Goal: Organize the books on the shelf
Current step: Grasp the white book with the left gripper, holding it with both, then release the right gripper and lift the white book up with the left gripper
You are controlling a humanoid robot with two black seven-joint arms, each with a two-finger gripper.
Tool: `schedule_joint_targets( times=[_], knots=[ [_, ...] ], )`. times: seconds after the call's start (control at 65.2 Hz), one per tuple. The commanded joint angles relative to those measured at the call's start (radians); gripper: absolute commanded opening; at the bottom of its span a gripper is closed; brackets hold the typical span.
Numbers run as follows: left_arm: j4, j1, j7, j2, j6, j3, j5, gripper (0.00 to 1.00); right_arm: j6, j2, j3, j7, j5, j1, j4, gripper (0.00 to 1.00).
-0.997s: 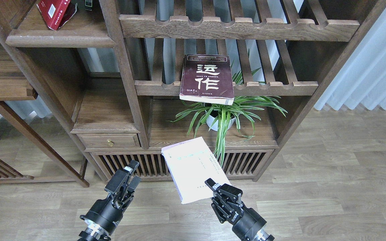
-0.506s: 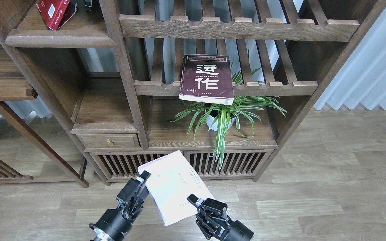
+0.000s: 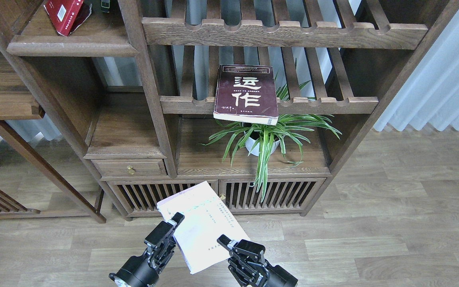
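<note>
- A plain white-lavender paperback book (image 3: 201,225) hangs in the air in front of the low slatted cabinet doors (image 3: 271,194) of a large dark-brown wooden bookcase, tilted, with its cover facing up.
- The robot's right gripper (image 3: 229,247) is clamped on the book's lower right edge.
- The robot's left gripper (image 3: 171,227) touches the book's left edge; whether its fingers are closed on the book or only resting against it cannot be told.
- A dark maroon paperback with big white Chinese characters (image 3: 246,95) lies flat on a slatted wooden rack with a notched front rail (image 3: 321,104), its near end hanging over the rail.
- Below that rack, a green spider plant in a white pot (image 3: 262,139) stands on a wooden board.
- A red paperback (image 3: 65,14) leans on the smooth dark-brown shelf with a rounded front edge (image 3: 70,48) at the upper left, partly cut off by the top of the view.
- A small drawer with a brass knob (image 3: 131,170) sits at the lower left of the bookcase.
- Grey wood-plank flooring (image 3: 393,223) spreads below.
</note>
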Motion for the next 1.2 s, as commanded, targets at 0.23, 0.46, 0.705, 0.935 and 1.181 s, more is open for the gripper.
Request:
schedule_joint_targets(
  times=[0.23,0.46,0.705,0.935,1.181],
  knots=[
    [0.023,0.003,0.005,0.0,0.0,-0.007,0.003,0.05,0.0,0.001,-0.003,-0.002,-0.015,-0.012,0.0,0.09],
    [-0.011,0.024,0.083,0.0,0.0,-0.096,0.003,0.01,0.0,-0.014,-0.001,0.006,-0.147,-0.001,0.001,0.67],
    [-0.196,0.023,0.084,0.075,0.0,-0.217,0.003,0.0,0.0,-0.023,0.014,0.009,-0.166,0.028,0.0,0.97],
    [-0.218,-0.039,0.132,0.205,0.0,-0.366,0.035,0.0,0.0,-0.036,0.021,0.014,-0.164,0.034,-0.014,0.98],
    [-0.218,-0.206,0.123,0.359,0.0,-0.489,0.032,0.0,0.0,-0.036,0.022,0.014,-0.163,0.044,-0.059,0.98]
  ],
)
